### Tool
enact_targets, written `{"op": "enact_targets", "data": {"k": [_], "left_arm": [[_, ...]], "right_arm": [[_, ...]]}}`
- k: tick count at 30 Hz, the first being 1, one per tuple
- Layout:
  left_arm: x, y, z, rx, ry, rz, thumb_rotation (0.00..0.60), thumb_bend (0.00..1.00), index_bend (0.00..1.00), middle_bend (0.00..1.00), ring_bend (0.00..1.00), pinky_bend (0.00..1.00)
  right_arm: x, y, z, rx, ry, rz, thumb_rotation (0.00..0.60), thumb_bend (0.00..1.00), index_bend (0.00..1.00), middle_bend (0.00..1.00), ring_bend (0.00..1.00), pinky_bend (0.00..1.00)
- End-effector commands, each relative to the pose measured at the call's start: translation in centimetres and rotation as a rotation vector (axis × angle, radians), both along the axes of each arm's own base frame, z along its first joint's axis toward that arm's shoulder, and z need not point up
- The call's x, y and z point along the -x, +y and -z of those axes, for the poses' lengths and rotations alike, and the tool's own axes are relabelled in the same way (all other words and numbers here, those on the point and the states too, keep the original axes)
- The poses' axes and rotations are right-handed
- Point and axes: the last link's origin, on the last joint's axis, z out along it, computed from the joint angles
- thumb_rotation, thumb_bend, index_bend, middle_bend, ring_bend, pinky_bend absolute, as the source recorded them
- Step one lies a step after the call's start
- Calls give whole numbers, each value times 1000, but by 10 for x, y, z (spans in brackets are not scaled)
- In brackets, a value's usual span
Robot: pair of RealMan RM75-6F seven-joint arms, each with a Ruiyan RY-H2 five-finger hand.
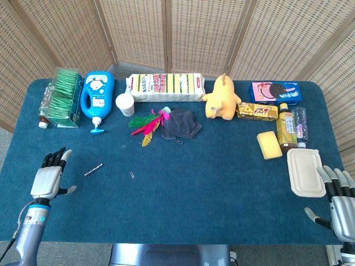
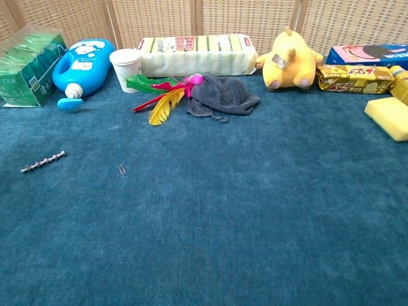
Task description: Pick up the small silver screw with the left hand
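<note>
- One small silver screw (image 1: 94,169), lying on the blue tabletop (image 1: 199,183).
- One paper clip (image 1: 132,175).
- One green tea box (image 1: 62,95), far left.
- One blue bottle (image 1: 97,95).
- One white paper cup (image 1: 125,103).
- One long pack of sponges (image 1: 165,87).
- One bunch of coloured feathers (image 1: 147,124).
- One dark grey cloth (image 1: 181,123).
- One yellow plush toy (image 1: 221,98).
- One yellow snack packet (image 1: 257,111).
- One blue cookie box (image 1: 275,92), far right.
- One loose yellow sponge (image 1: 269,144).
- One drink bottle (image 1: 285,128).
- One clear bottle (image 1: 300,123).
- One beige lidded container (image 1: 305,172).
- Two hands: the left hand (image 1: 49,178) and the right hand (image 1: 339,201).
</note>
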Motion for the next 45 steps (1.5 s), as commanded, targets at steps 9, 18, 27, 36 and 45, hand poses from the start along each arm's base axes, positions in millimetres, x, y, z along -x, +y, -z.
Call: {"op": "enact_targets", "data": {"k": [9,18,27,36,45], "left_arm": [[-7,33,26,-20,80,11,600,58,20,0,0,0],[-8,40,42,-11,95,1,600,58,20,0,0,0],[-6,43,52,6,105,-15,600,58,20,0,0,0],[-1,51,53,-2,134,-28,600,58,20,0,0,0],[-7,69,52,-31,181,0,600,63,20,0,0,0]], "right_arm": [[2,-2,1,-6,1,13,600,0,0,0,0,0],[4,-4,2,-8,0,19,600,0,0,0,0,0],[4,-4,1,-7,-1,23,600,0,0,0,0,0],[4,-3,2,-14,-3,23,600,0,0,0,0,0],[3,-1,1,-13,-10,24,600,0,0,0,0,0]]}}
